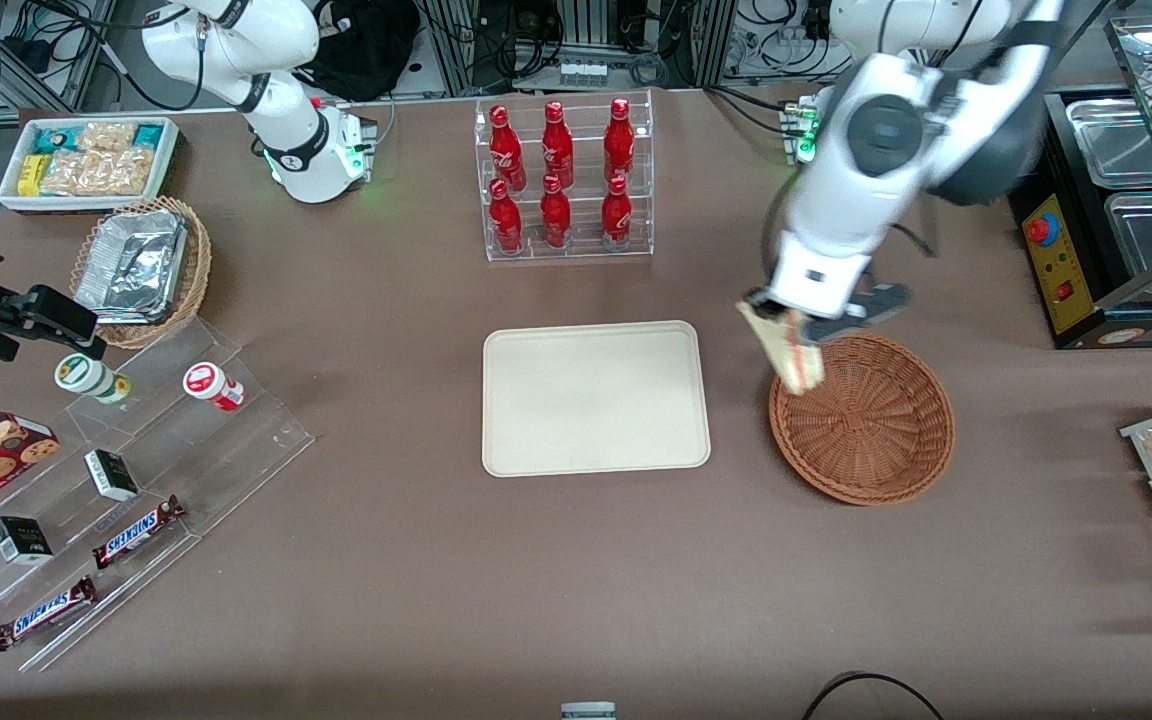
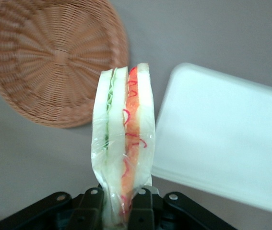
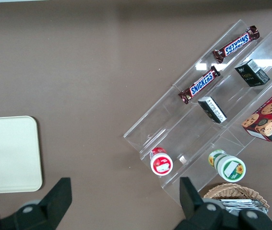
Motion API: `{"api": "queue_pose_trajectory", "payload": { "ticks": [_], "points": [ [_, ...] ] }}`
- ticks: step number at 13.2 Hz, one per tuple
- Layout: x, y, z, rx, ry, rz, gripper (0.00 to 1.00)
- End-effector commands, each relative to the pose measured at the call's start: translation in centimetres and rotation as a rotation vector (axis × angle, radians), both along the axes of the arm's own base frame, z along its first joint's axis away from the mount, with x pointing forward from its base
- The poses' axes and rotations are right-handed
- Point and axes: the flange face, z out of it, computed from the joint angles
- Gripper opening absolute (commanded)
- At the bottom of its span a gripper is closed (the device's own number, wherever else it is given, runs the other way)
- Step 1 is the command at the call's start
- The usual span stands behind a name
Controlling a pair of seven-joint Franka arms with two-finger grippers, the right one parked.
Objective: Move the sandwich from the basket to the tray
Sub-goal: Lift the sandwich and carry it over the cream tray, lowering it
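1. The left arm's black two-finger gripper [image 2: 119, 211] clamps the plastic-wrapped triangular white-bread sandwich [image 2: 122, 143], held above the counter [image 1: 576, 560].
2. Its long axis hangs downward, tilted, over the rim of the round reddish-brown woven wicker basket [image 1: 871, 425].
3. The flat cream rounded-corner tray [image 1: 594, 398] lies beside the basket.

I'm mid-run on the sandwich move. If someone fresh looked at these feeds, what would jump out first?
The end effector, shut on the sandwich, hanging in the air over the basket's rim on the tray's side. Next, the bare tray at the table's middle, beside the basket. Then the red bottles in a clear rack, farther from the front camera than the tray.
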Motion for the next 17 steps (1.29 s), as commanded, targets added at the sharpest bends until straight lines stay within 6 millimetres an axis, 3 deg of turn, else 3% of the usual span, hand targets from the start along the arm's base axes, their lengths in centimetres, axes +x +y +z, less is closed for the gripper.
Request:
{"api": "queue_pose_trajectory", "payload": {
  "ticks": [1,3,6,9,12,17],
  "points": [
    [0.8,-6.7,-2.8,-0.016,0.038,-0.099,0.08],
    [1.2,-10.2,-4.6,-0.035,0.048,-0.165,0.07],
    [0.2,-16.8,-7.4,-0.072,0.047,-0.244,0.08],
    [0.3,-20.3,-12.0,-0.091,-0.032,-0.242,0.08],
    [0.1,-21.2,-16.4,-0.054,-0.089,-0.251,0.08],
    [0.4,-20.7,-18.4,-0.039,-0.071,-0.24,0.09]
  ]
}}
